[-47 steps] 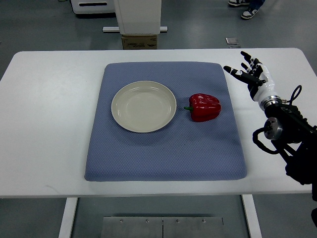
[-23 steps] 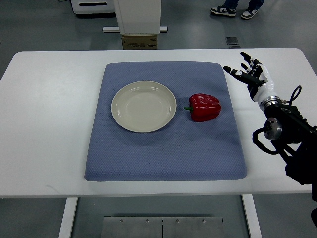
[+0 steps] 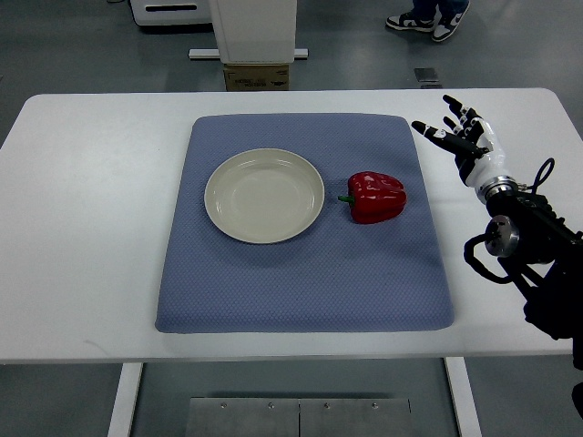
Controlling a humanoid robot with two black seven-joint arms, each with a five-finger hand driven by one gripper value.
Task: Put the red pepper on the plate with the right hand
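A red pepper [image 3: 375, 197] lies on the blue mat [image 3: 305, 273], its green stem pointing left toward the cream plate [image 3: 264, 195]. The plate holds nothing and sits on the mat's left half, a short gap from the pepper. My right hand [image 3: 458, 137] hovers over the bare white table to the right of the mat, fingers spread and holding nothing. It is well apart from the pepper, up and to the right of it. Its dark arm [image 3: 528, 246] comes in from the right edge.
The mat lies on a white table [image 3: 91, 209]. Beyond the far edge stand a white machine base and a cardboard box [image 3: 257, 76]. A person's shoes [image 3: 424, 20] show on the floor at the top right.
My right hand and the pepper have not moved. The person's shoes at the top have shifted left along the floor.
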